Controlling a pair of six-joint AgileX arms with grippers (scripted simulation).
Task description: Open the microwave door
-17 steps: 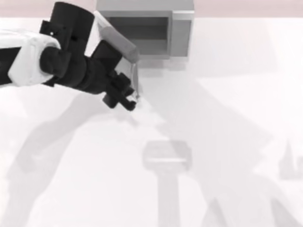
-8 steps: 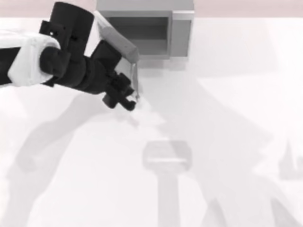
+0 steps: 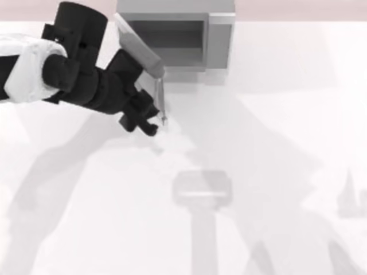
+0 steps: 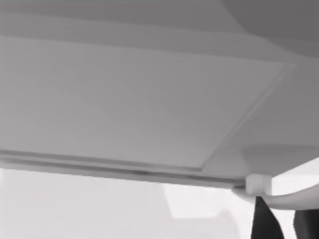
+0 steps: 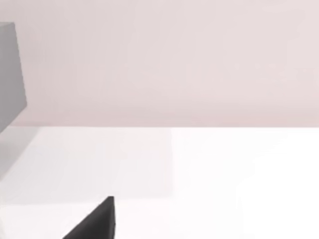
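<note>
The silver-grey microwave [image 3: 219,40] stands at the table's far edge, its dark cavity [image 3: 172,40] exposed. The microwave door [image 3: 140,52] is swung out to the left, and its pale bar handle [image 3: 162,102] points toward the table's front. My left gripper [image 3: 156,122] is slightly open beside the lower end of that handle. In the left wrist view the door's window [image 4: 124,99] fills the picture, with the handle [image 4: 279,193] just past my left gripper [image 4: 285,221]. My right gripper [image 5: 149,224] is parked out of the top view. Its wrist view catches the microwave's [image 5: 10,74] side.
The narrow control panel [image 3: 219,43] sits to the right of the cavity. A pinkish wall [image 5: 174,59] runs behind the white table [image 3: 258,143]. Soft grey shadows lie across the table's middle and front.
My left arm has drawn slightly left and back, and the door has swung a little wider, its handle end shifting with the gripper.
</note>
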